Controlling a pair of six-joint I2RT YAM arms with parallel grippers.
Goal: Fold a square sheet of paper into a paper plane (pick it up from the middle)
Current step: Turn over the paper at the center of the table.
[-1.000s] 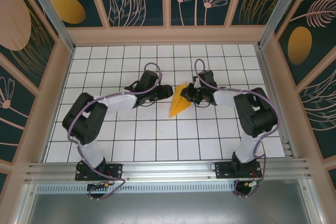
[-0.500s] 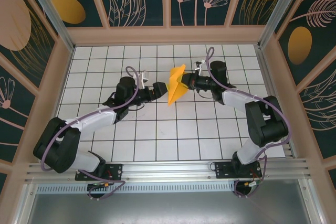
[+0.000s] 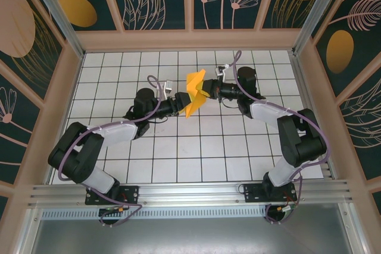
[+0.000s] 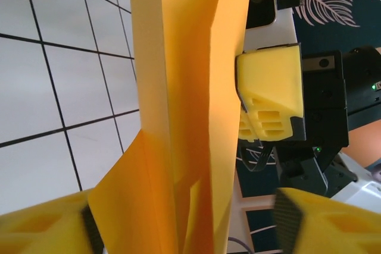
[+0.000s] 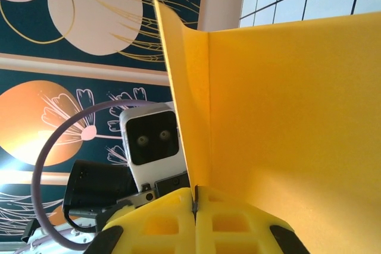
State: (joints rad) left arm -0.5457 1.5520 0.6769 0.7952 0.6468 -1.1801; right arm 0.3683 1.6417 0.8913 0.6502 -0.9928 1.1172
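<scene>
- Folded sheet of paper (image 3: 193, 95): creased, raised above the counter (image 3: 178, 147).
- Right gripper (image 5: 194, 201): pinched tight on its edge.
- Left gripper (image 4: 184, 230): parted wide, straddling the sheet.

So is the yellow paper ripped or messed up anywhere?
No rip shows. The folded paper is up in the air, pinched by the right gripper, with the left gripper open around it. It splays a bit unevenly, but that looks like folding, not damage.
</scene>
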